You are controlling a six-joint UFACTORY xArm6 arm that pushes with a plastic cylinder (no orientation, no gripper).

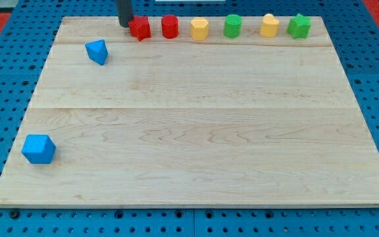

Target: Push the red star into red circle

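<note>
The red star sits near the board's top edge, left of centre. The red circle, a short cylinder, stands just to its right with a small gap between them. My tip comes down from the view's top and rests right at the star's left side, touching or nearly touching it. The rod is dark and upright.
To the right of the red circle along the top edge stand a yellow block, a green cylinder, a yellow block and a green star. A blue triangle lies at upper left. A blue cube lies at lower left.
</note>
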